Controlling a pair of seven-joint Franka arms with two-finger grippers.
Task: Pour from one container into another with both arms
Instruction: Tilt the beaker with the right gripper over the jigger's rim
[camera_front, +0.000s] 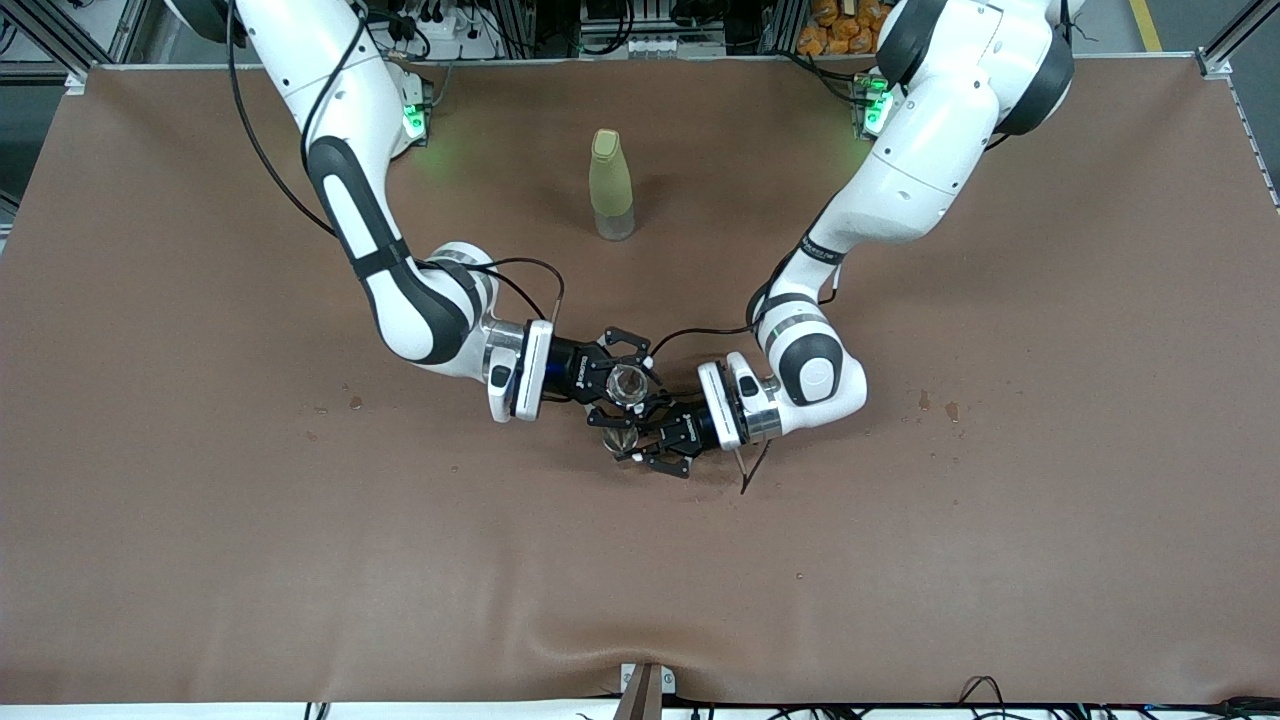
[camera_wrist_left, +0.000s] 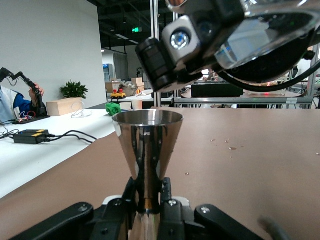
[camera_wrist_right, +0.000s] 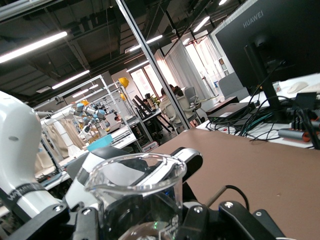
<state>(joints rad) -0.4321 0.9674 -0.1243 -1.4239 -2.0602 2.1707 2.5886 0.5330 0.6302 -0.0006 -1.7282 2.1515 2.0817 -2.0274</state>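
Note:
My right gripper (camera_front: 627, 386) is shut on the small transparent cup (camera_front: 628, 384), holding it up in the air over the middle of the table. My left gripper (camera_front: 634, 441) is shut on the narrow waist of the shiny metal cup (camera_front: 616, 440), which stands upright just beside and below the transparent cup. In the left wrist view the metal cup (camera_wrist_left: 147, 142) rises from my left gripper (camera_wrist_left: 148, 200), and the tilted transparent cup (camera_wrist_left: 270, 35) hangs above and to one side of its rim. The right wrist view shows the transparent cup (camera_wrist_right: 137, 190) in my right gripper (camera_wrist_right: 145, 220).
A tall yellow-green bottle (camera_front: 611, 185) stands upright on the brown table cover (camera_front: 1000, 500), farther from the front camera than both grippers. Small dark spots (camera_front: 935, 405) mark the cover toward the left arm's end.

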